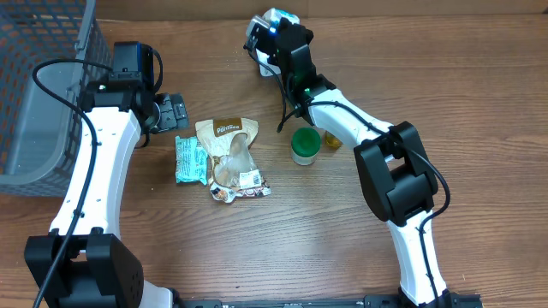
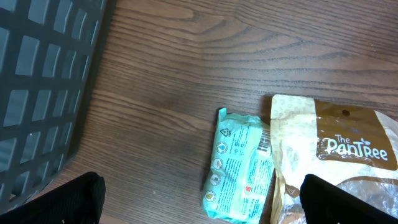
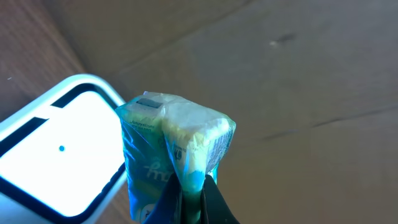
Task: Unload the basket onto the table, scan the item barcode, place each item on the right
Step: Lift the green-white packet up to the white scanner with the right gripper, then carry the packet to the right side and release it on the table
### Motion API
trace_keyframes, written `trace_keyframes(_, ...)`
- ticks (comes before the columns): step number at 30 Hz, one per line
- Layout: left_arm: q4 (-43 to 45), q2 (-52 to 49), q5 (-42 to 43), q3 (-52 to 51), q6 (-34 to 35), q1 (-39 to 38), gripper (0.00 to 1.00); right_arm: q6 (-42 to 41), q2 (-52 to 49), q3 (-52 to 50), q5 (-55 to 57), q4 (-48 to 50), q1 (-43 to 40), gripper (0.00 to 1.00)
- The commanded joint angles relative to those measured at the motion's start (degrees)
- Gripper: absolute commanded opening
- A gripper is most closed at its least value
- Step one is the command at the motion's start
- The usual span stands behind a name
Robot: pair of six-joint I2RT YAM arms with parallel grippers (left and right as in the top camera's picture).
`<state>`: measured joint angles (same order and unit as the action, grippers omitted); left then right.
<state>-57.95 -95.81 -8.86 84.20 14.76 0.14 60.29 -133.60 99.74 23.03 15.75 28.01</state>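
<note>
My right gripper (image 3: 190, 198) is shut on a teal and white packet (image 3: 171, 146), pinching its lower edge so the packet stands up above the fingers. Just to its left is the scanner's (image 3: 56, 155) bright white window. In the overhead view this gripper (image 1: 276, 32) holds the packet (image 1: 282, 16) at the far edge of the table. My left gripper (image 2: 202, 205) is open and holds nothing. It hovers over the wood with a second teal packet (image 2: 239, 168) lying between its fingers. Overhead, the left gripper (image 1: 174, 111) sits just above that packet (image 1: 190, 160).
A brown PanTree pouch (image 1: 231, 158) lies beside the teal packet, under my left gripper's right finger (image 2: 348, 199). A green-lidded jar (image 1: 306, 145) and a yellow item (image 1: 332, 137) stand by the right arm. A dark mesh basket (image 1: 43, 85) fills the left edge.
</note>
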Motion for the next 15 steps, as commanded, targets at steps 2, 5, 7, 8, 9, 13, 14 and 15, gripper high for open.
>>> trace_keyframes(2, -0.1, -0.1, -0.5, 1.0, -0.8, 0.2, 1.0, -2.1, -0.7, 0.7, -0.6, 0.3, 0.0, 0.04)
trace_keyframes(5, -0.1, -0.1, -0.5, 1.0, -0.8, 0.2, 0.99, -6.6, -0.3, 0.9, -0.6, 3.4, 0.0, 0.04)
trace_keyframes(7, -0.1, -0.1, -0.5, 1.0, -0.9, 0.2, 0.99, -6.6, 1.2, 0.9, -0.6, 6.4, 0.1, 0.04)
trace_keyframes(8, -0.1, -0.1, -0.5, 1.0, -0.8, 0.2, 1.0, -6.6, 2.1, 0.9, -0.6, 7.5, 0.2, 0.04)
trace_keyframes(9, -0.1, -0.1, -0.5, 1.0, -0.8, 0.2, 1.0, -7.0, 3.5, 0.9, -0.6, 8.1, 0.2, 0.03)
trace_keyframes(13, -0.1, -0.1, -0.5, 1.0, -0.8, 0.2, 1.0, -14.1, 10.7, 0.9, -0.6, 3.9, 0.0, 0.04)
trace_keyframes(14, -0.1, -0.1, -0.5, 1.0, -0.9, 0.2, 0.99, -16.5, 12.4, 0.9, -0.6, 2.0, -0.3, 0.04)
trace_keyframes(15, -0.1, -0.1, -0.5, 1.0, -0.8, 0.2, 1.0, -19.3, 14.2, 0.9, -0.6, -0.3, -0.8, 0.04)
